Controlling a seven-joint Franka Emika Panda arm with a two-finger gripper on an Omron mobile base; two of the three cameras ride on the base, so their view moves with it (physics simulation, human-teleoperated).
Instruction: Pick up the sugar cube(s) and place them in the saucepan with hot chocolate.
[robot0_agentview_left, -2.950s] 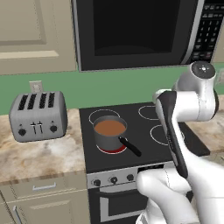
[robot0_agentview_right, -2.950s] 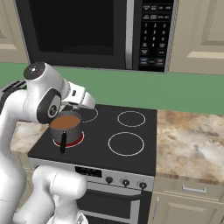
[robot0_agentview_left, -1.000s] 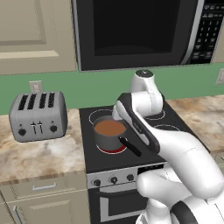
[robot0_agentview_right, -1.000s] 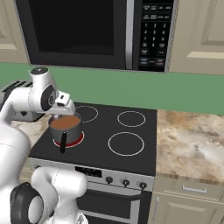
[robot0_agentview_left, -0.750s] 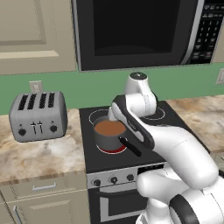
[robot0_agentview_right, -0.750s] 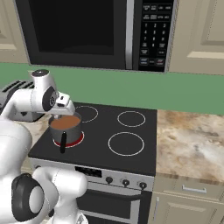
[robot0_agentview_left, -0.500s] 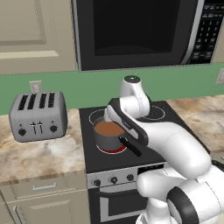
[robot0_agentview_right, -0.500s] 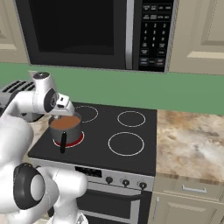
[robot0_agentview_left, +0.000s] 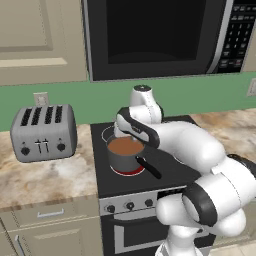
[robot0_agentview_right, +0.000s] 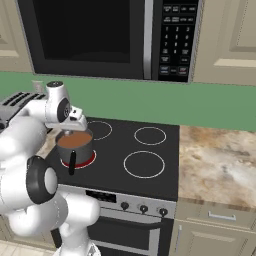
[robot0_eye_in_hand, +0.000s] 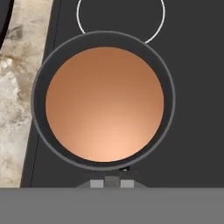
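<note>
One pot on the stove, read left to right:

Toaster (robot0_agentview_left: 44, 132): sitting on the marbled counter (robot0_agentview_left: 47, 175), close to the stove's left edge; silver, four slots up.

Stove (robot0_agentview_right: 150, 145): lying black between counter stretches; front-left burner glowing red under the pot, other rings showing as white circles.

Saucepan (robot0_agentview_left: 124, 157): standing upright on the front-left burner; black stick handle (robot0_agentview_left: 148, 167) pointing toward the stove's front edge. Appearing in the right base view (robot0_agentview_right: 75, 147) near the stove's left edge, and from straight above in the hand view (robot0_eye_in_hand: 39, 74) as a grey ring.

Hot chocolate (robot0_eye_in_hand: 105, 103): lying flat and smooth inside the saucepan, reddish-brown, filling the round opening; also showing in the left base view (robot0_agentview_left: 125, 146).

Gripper (robot0_agentview_right: 76, 120): hanging directly above the saucepan, pointing down at the liquid; fingers hidden behind the wrist in both base views, and in the hand view sitting too low at the bottom edge to judge, so cannot tell whether spread or closed.

Sugar cube: cannot tell where; nothing white floating on the liquid or lying on the stove top.

Microwave (robot0_agentview_right: 110, 37): hanging above the stove, dark door, keypad on its right side.

Counter right of the stove (robot0_agentview_right: 220, 160): running marbled under the cream cabinets.
</note>
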